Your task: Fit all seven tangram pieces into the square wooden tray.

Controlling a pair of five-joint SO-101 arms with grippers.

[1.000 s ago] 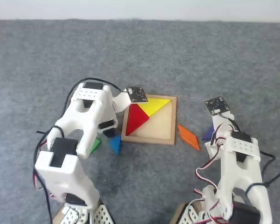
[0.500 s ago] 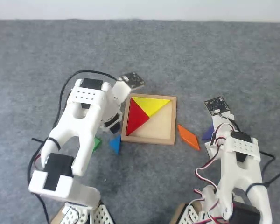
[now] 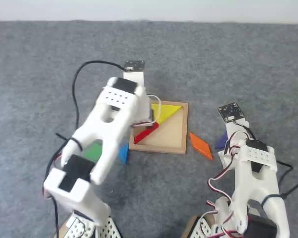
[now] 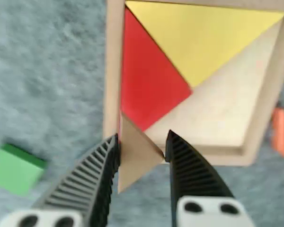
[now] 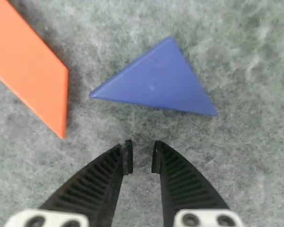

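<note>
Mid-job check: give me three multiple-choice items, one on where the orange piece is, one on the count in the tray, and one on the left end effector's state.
1. Where is the orange piece?
A) on the carpet beside the tray
B) inside the tray
C) propped on its rim

2. How many pieces lie flat in the tray?
A) none
B) four
C) two

3. The left end effector is:
A) open and empty
B) shut on a pale triangle
C) shut on the orange piece

Answers:
1 A, it lies on carpet just off the tray's side.
2 C, just the red triangle and yellow triangle.
3 B, the triangle sits clamped between its fingers at the tray's corner.
</note>
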